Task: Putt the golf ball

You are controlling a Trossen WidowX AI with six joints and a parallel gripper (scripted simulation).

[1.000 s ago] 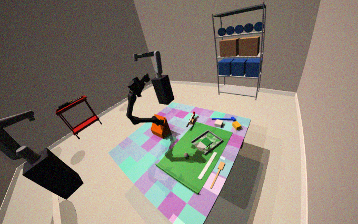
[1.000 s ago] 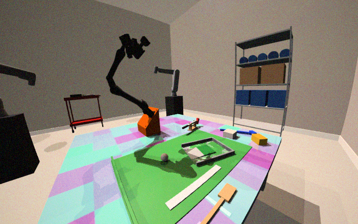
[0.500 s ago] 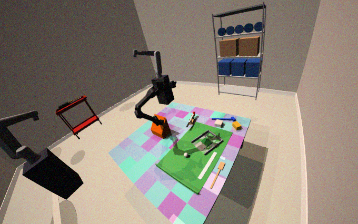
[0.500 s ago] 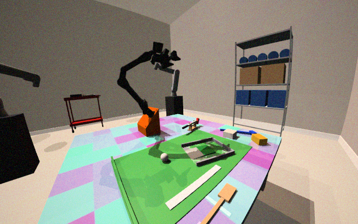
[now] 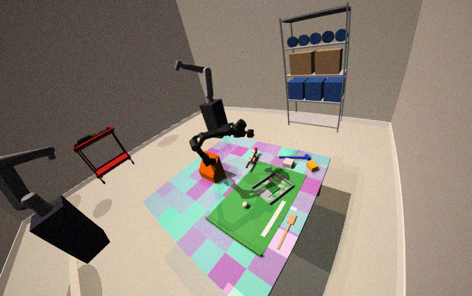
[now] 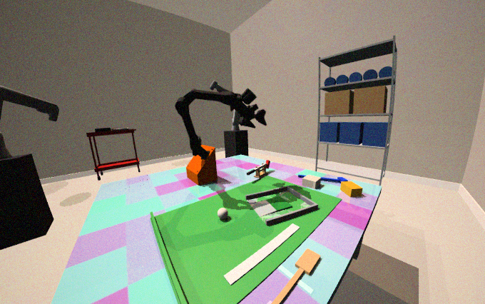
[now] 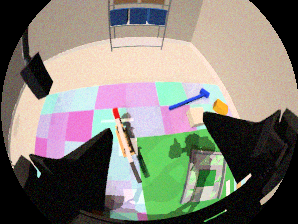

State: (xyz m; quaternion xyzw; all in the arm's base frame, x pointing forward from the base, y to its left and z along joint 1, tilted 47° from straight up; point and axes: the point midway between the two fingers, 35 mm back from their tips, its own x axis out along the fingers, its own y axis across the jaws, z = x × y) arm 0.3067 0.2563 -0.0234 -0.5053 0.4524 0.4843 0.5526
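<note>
Green turf mat (image 6: 215,250) covers much of the checkered table (image 6: 118,215) I'm working over. On it sits a dark-rimmed frame (image 6: 282,204), the nearest thing to a container here; inside I see a grey ramp and a green patch, nothing loose. The white golf ball (image 6: 222,213) rests on the mat, apart from the frame on its near side. A white strip (image 6: 261,253) lies on the mat's right part.

My gripper (image 6: 258,118) hangs high above the table's far end, fingers spread wide with nothing between them. The red putter (image 6: 260,169) lies on a small stand on the checkered top, just beyond the mat's far edge. From the wrist view its red tip (image 7: 116,113) and pale shaft with a dark end run between my two finger silhouettes, well below them.

The shelf (image 6: 357,107) by the far wall holds blue rounded items on top, two brown boxes below, three blue bins under those. I cannot tell what is in the boxes or bins. I can read no writing anywhere.

A wooden paddle (image 6: 302,266) is cut off at the exterior view's bottom edge. The beige block (image 6: 311,181) hides part of the blue tool (image 6: 332,178), beside a yellow block (image 6: 350,188).
</note>
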